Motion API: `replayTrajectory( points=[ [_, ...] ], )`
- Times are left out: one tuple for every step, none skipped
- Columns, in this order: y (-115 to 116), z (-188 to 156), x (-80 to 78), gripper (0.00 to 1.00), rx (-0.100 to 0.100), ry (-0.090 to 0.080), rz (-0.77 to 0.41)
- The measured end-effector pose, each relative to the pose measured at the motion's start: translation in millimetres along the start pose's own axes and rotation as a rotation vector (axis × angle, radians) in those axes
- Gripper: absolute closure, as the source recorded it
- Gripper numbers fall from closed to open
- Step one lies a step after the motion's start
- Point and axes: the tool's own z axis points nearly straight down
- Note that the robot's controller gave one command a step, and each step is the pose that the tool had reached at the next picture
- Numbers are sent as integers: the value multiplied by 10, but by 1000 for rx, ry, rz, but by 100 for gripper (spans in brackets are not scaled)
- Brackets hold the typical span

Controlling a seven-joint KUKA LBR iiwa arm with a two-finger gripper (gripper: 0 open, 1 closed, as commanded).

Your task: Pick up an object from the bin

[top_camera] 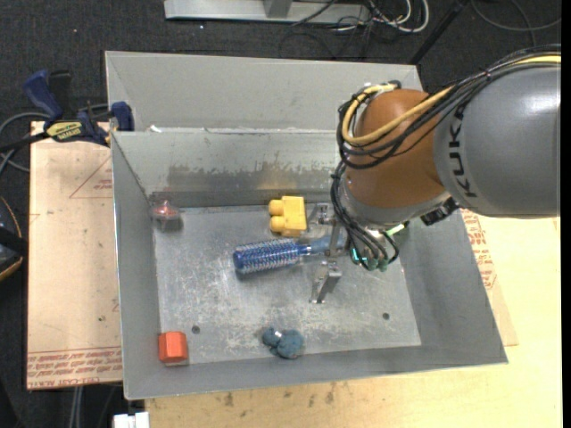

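Note:
My gripper [326,255] hangs low over the middle right of the bin floor and stands open, one fingertip [323,287] pointing toward the front. A blue bristled brush [268,258] lies across the middle of the bin, its handle end reaching in between my fingers. A yellow toy block [287,215] sits just behind the brush, close to the back wall and left of my gripper.
A red cube [172,347] lies in the front left corner. A blue-grey lump [284,342] rests near the front edge. A small pinkish thing [165,212] sits in the back left corner. The arm's orange cover and cables hang over the bin's right side.

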Motion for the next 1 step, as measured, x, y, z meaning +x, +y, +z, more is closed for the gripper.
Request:
replayTrajectory(
  points=[
    [134, 887, -293, 0, -2, -24, -22]
  ],
)
